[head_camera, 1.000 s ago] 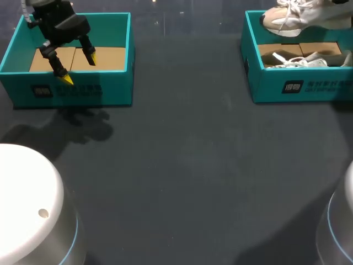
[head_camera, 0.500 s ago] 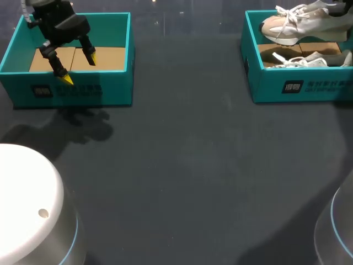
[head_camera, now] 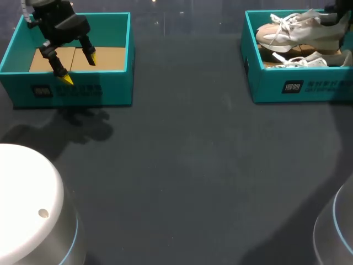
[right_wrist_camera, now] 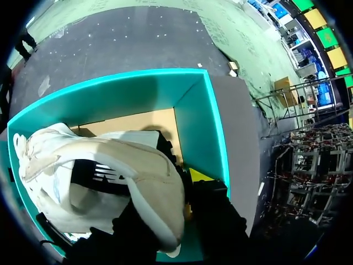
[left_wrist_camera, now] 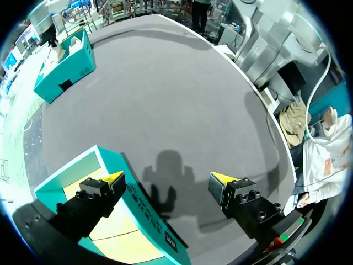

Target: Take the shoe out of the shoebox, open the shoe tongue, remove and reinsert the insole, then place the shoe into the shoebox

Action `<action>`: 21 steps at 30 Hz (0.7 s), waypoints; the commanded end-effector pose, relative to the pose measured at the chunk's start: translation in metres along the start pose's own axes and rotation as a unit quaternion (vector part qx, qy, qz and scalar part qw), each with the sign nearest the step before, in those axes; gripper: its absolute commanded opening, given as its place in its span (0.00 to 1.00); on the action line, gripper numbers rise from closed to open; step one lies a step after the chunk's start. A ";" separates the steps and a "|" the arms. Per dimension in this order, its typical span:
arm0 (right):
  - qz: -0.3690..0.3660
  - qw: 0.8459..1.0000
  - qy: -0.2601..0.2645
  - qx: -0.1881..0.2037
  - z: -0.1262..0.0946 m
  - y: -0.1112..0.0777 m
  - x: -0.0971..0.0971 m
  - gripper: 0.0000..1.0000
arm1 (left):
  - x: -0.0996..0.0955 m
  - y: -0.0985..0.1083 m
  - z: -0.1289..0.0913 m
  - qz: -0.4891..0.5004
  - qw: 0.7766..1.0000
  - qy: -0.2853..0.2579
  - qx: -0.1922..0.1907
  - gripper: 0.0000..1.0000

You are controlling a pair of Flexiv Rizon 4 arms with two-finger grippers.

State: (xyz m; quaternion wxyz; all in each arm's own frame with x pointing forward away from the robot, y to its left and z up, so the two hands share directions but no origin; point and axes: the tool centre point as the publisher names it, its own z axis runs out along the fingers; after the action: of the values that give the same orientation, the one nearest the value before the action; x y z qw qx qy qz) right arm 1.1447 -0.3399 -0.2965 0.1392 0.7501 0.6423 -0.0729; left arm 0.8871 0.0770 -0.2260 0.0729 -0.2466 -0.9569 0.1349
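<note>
A beige sneaker with white laces (head_camera: pixel 298 33) hangs low over the right teal shoebox (head_camera: pixel 298 86), toe pointing left. My right gripper (right_wrist_camera: pixel 182 185) is shut on its heel collar, one finger inside the shoe (right_wrist_camera: pixel 110 160) and a yellow tip outside; the teal wall (right_wrist_camera: pixel 205 121) and cardboard floor lie below. A second shoe (head_camera: pixel 309 59) lies in that box. My left gripper (head_camera: pixel 78 69) hangs open and empty over the front wall of the left teal box (head_camera: pixel 71 91). In the left wrist view its tips (left_wrist_camera: pixel 168 178) straddle that wall (left_wrist_camera: pixel 144 205).
The left box holds only brown cardboard (head_camera: pixel 107 58). Dark grey tabletop (head_camera: pixel 187 165) spreads between the two boxes. My arms' white bases stand at the near left (head_camera: pixel 27 204) and near right (head_camera: pixel 337 232).
My right gripper has lowered the sneaker and carried it a little leftward, down toward the right shoebox. The left arm has not moved.
</note>
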 end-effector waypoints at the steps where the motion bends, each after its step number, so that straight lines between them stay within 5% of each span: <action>1: -0.010 1.000 0.000 0.009 0.016 0.014 0.006 0.00 | 0.001 0.000 0.000 0.000 1.000 0.000 -0.001 1.00; 18: -0.016 0.999 0.010 0.033 0.047 0.013 0.018 0.00 | 0.001 0.000 0.000 0.000 1.000 0.000 -0.001 1.00; 21: -0.018 0.999 0.016 0.035 0.047 0.012 0.020 0.20 | 0.001 0.000 0.000 0.000 1.000 0.000 -0.001 1.00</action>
State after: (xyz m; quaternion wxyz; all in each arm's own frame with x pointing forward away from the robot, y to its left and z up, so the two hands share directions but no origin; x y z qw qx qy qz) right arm 1.1553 -0.3355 -0.3446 0.1081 0.7432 0.6552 -0.0824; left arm 0.8871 0.0771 -0.2260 0.0729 -0.2466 -0.9569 0.1349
